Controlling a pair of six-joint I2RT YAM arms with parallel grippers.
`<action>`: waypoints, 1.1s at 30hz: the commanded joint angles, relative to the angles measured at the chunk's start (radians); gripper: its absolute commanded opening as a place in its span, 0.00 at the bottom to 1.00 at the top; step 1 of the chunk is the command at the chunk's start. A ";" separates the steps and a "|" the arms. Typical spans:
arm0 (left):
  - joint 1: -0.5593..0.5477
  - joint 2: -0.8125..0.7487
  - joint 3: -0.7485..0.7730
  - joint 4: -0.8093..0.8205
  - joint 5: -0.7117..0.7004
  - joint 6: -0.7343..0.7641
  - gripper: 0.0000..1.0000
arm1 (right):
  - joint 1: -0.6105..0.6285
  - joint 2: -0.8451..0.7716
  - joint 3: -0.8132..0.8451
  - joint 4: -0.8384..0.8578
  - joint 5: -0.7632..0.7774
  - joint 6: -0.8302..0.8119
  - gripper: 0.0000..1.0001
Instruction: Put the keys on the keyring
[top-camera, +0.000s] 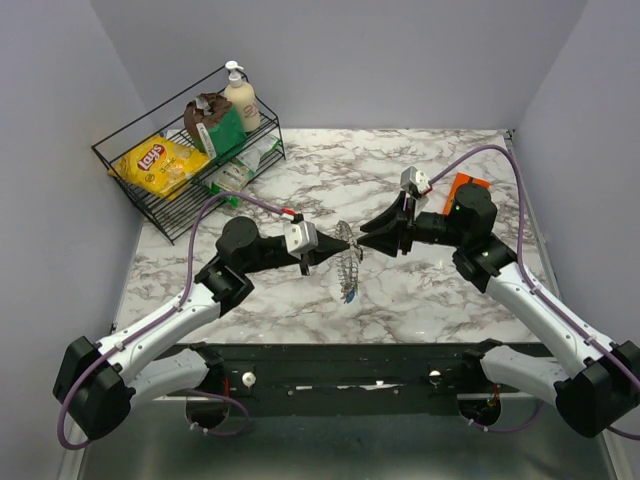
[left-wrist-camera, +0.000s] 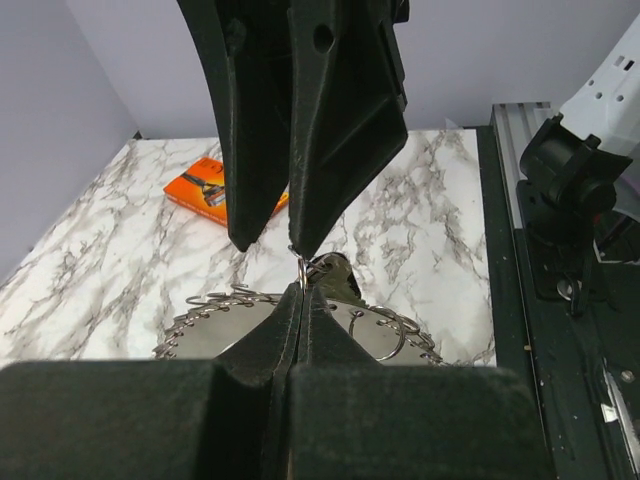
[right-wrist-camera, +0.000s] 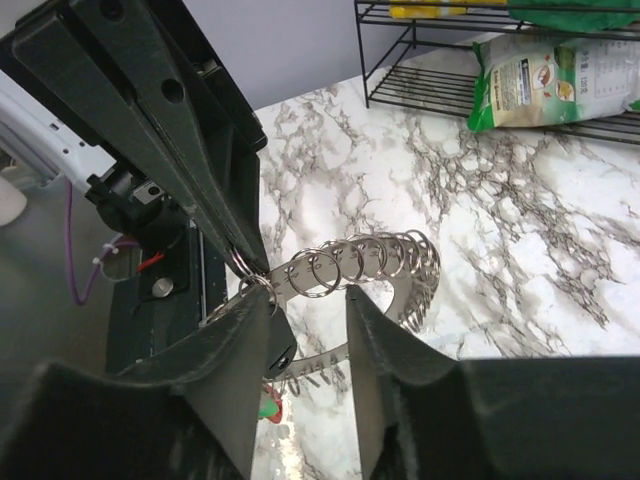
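I see soft, even overhead light on the table (top-camera: 420, 290), with faint shadows. Wrist views show my near fingers (left-wrist-camera: 265, 350) black and blurred; the ring (right-wrist-camera: 395, 275) glints.

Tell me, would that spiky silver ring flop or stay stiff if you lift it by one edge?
Probably stiff: the keyring holds its curve though the left tool pinches only its rim. The little wire loops on it look loose, so they'd likely swing and jingle. Shiny metal may twist in such a thin pinch.

The left pincer (top-camera: 324, 254) is clamped shut, facing the parted right pincer (top-camera: 361, 240).
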 joint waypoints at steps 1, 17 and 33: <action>-0.001 -0.015 0.013 0.114 0.058 -0.017 0.00 | -0.004 0.011 -0.003 0.030 -0.048 0.010 0.39; 0.001 -0.012 0.015 0.157 0.062 -0.034 0.00 | -0.004 0.025 -0.015 0.030 -0.064 0.003 0.01; -0.001 -0.010 0.011 0.152 0.040 -0.014 0.00 | -0.004 -0.024 -0.032 0.012 -0.016 -0.039 0.12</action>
